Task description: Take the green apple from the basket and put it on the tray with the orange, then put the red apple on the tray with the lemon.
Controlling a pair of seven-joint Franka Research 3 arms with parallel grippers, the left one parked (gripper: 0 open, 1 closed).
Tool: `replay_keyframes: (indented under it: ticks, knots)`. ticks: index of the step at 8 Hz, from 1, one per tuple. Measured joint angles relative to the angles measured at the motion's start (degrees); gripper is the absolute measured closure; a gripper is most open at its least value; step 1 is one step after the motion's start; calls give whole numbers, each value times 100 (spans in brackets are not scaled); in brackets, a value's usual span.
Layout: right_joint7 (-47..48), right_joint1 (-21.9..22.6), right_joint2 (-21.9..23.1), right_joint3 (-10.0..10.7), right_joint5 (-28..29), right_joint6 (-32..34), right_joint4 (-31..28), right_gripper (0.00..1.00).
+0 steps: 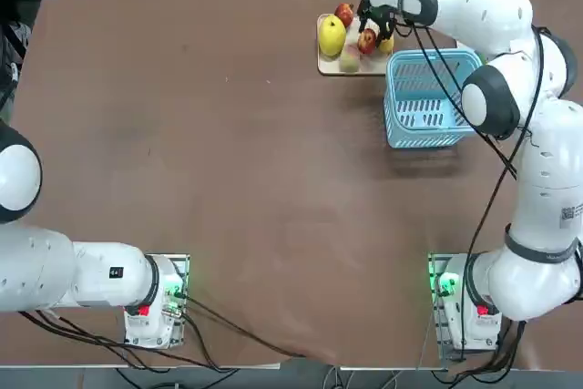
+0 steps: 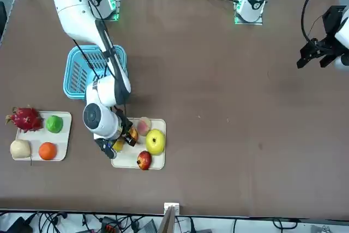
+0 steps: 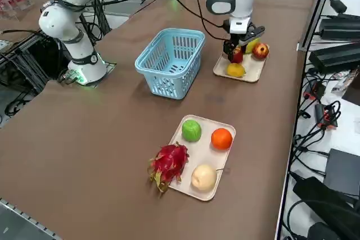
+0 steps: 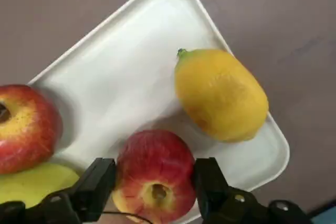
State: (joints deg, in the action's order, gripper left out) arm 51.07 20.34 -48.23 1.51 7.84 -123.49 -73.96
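Note:
My right gripper (image 4: 155, 182) hangs over the white tray (image 4: 131, 66) at the table's far right, shut on the red apple (image 4: 152, 174), one finger on each side. The lemon (image 4: 220, 95) lies on the same tray just beside it. From across the table the red apple (image 2: 132, 133) shows under the wrist, next to the lemon (image 2: 119, 144). The green apple (image 3: 191, 130) and the orange (image 3: 221, 138) sit on the other tray (image 3: 203, 147). The light blue basket (image 1: 428, 97) stands empty behind the two trays, seen from across the table.
The lemon's tray also carries a large yellow-green fruit (image 2: 155, 141), a darker red fruit (image 2: 144, 160) and a pale pinkish fruit (image 2: 144, 125). A magenta dragon fruit (image 3: 167, 164) and a beige fruit (image 3: 203, 177) share the orange's tray. Cables hang off the table's right edge.

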Motion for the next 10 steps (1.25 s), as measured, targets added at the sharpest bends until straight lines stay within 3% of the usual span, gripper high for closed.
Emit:
replay_keyframes:
  ticks: [1, 4, 6, 8, 10]
  knots:
    - [19, 0, 0, 19, -19, 1, 32, 1]
    - [98, 3, 44, 102, -37, 73, 198, 0]
    - [106, 1, 275, 224, -63, 468, 283, 0]
    - [17, -12, 832, 498, -441, 1164, 419, 0]
    - [-623, -141, 1583, 636, -901, 2004, 419, 0]
